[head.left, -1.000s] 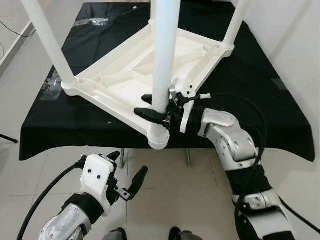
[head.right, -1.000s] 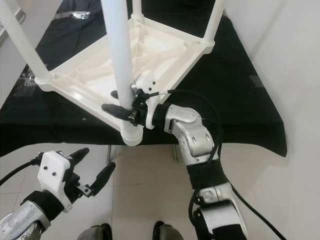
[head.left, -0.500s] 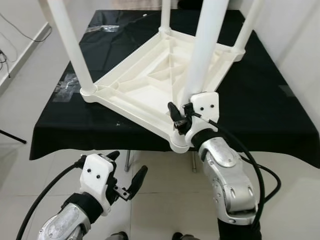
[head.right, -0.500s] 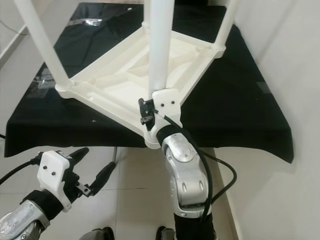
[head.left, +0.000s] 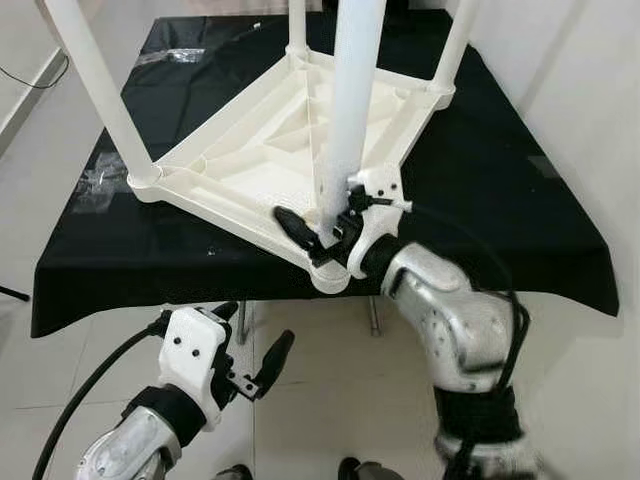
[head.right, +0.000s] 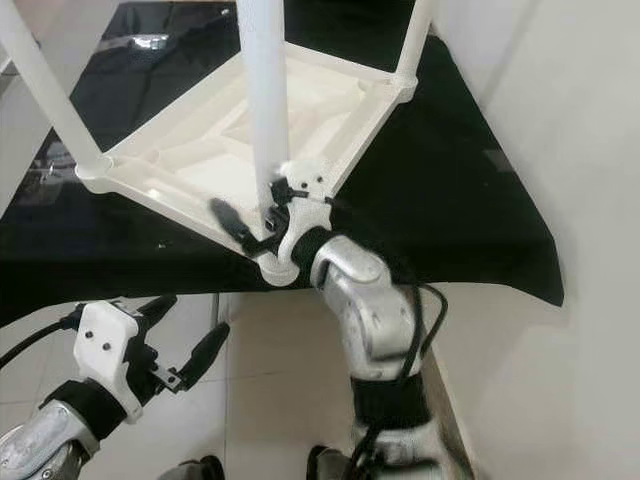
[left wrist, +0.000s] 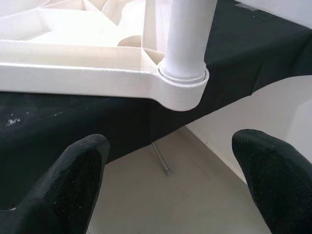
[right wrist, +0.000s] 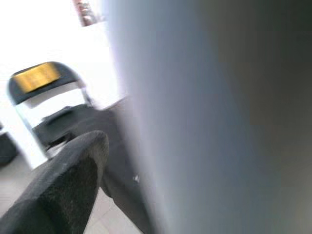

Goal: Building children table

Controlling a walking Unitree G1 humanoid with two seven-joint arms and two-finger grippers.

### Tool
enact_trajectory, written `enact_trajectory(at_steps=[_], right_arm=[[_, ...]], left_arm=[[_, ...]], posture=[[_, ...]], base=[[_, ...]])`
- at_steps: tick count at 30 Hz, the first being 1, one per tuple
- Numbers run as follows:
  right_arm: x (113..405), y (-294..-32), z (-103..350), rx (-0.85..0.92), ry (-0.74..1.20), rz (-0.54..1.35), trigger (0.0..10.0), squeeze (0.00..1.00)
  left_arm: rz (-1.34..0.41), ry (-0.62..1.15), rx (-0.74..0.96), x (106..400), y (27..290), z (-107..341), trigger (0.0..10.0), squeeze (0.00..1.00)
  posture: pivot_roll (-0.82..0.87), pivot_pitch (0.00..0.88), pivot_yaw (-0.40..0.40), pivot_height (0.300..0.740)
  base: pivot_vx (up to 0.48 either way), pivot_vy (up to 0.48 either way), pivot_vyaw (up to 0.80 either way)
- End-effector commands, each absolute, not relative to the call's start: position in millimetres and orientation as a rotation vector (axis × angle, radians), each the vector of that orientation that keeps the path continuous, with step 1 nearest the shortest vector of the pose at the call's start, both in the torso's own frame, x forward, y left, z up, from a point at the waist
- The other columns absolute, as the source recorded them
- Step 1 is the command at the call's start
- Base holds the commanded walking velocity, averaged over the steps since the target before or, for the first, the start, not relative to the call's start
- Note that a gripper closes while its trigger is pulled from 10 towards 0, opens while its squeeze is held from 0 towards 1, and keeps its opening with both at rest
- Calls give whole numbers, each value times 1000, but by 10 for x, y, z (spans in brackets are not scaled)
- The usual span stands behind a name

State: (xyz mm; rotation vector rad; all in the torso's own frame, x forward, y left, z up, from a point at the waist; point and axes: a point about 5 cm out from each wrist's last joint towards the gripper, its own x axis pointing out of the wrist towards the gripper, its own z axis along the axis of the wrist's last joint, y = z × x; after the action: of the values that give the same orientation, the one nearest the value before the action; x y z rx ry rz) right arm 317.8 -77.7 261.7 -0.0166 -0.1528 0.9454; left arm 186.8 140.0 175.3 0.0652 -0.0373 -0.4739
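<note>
At six o'clock on the upturned children's table (head.left: 250,150), my right gripper (head.left: 322,232) straddles the nearest leg (head.left: 350,100), jaws around it, likely seating it; left gripper (head.left: 255,350) waits wide open, empty.

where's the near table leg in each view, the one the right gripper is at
Left eye view: near table leg, upper centre.
Right eye view: upper left of centre.
Left wrist view: upper centre, seated in its round socket.
Right wrist view: blurred pale column close against the lens.
Shared landmark: corner socket.
</note>
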Motion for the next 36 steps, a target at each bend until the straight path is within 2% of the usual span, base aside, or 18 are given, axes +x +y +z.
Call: enact_trajectory(at_steps=[1, 4, 8, 9, 12, 13, 14, 22, 26, 27, 28, 30, 31, 32, 33, 34, 35, 36], right_arm=[[3222, -773, 2654, -45, -177, 1133, 10000, 0], [3256, -790, 2678, -60, -180, 1160, 10000, 0], [3322, -813, 2758, -68, -180, 1260, 10000, 0], [3380, -818, 2846, -66, -184, 1362, 10000, 0], [3403, -820, 2871, -63, -184, 1393, 10000, 0], [3416, -828, 2883, -37, -172, 1437, 431, 0], [3428, -851, 2864, -34, -158, 1495, 0, 0], [3519, -921, 2792, -51, -113, 1502, 0, 0], [3613, -1060, 2583, -160, -36, 1218, 0, 0], [3613, -1060, 2583, -160, -36, 1218, 0, 0], [3639, -1134, 2515, -137, -27, 1013, 0, 0], [3639, -1134, 2515, -137, -27, 1013, 0, 0], [3644, -1174, 2486, -121, -22, 913, 0, 0], [3678, -1290, 2396, -88, 7, 614, 0, 0], [3678, -1290, 2396, -88, 7, 614, 0, 0], [3518, -1370, 2233, -111, 36, 392, 0, 0], [3518, -1370, 2233, -111, 36, 392, 0, 0], [3285, -1299, 2094, -118, 57, 287, 0, 0]], left_arm=[[-483, -20, 70, 1825, 1388, 1745, 10000, 0], [-481, -19, 71, 1822, 1391, 1746, 10000, 0], [-477, -20, 70, 1807, 1395, 1754, 10000, 0], [-468, -21, 70, 1788, 1413, 1767, 10000, 0], [-464, -21, 72, 1784, 1421, 1771, 10000, 0], [-461, -21, 72, 1783, 1428, 1775, 10000, 0], [-459, -21, 71, 1781, 1430, 1775, 10000, 0], [-458, -17, 73, 1777, 1429, 1766, 10000, 0], [-456, -20, 72, 1792, 1428, 1764, 10000, 0], [-456, -20, 72, 1792, 1428, 1764, 10000, 0], [-453, -21, 68, 1792, 1433, 1761, 10000, 0], [-453, -21, 68, 1792, 1433, 1761, 10000, 0], [-452, -22, 66, 1792, 1435, 1760, 10000, 0], [-450, -22, 66, 1798, 1447, 1759, 10000, 0], [-450, -22, 66, 1798, 1447, 1759, 10000, 0], [-448, -24, 64, 1809, 1459, 1766, 10000, 0], [-448, -24, 64, 1809, 1459, 1766, 10000, 0], [-447, -25, 62, 1828, 1470, 1768, 10000, 0]], posture=[[79, 248, -56, 740], [79, 248, -56, 740], [95, 257, -62, 740], [103, 262, -66, 740], [103, 262, -66, 740], [103, 266, -66, 740], [103, 266, -66, 740], [104, 262, -65, 740], [85, 249, -66, 740], [85, 249, -66, 740], [81, 245, -69, 740], [81, 245, -69, 740], [81, 245, -69, 740], [72, 240, -68, 740], [72, 240, -68, 740], [63, 243, -52, 740], [63, 243, -52, 740], [54, 243, -36, 740]], base=[[0, 0, 0], [0, 0, 0], [0, 0, 0], [0, 0, 0], [0, 0, 0], [0, 0, 0], [0, 0, 0], [0, 0, 0], [0, 0, 0], [0, 0, 0], [0, 0, 0], [0, 0, 0], [0, 0, 0], [0, 0, 0], [0, 0, 0], [0, 0, 0], [0, 0, 0], [0, 0, 0]])
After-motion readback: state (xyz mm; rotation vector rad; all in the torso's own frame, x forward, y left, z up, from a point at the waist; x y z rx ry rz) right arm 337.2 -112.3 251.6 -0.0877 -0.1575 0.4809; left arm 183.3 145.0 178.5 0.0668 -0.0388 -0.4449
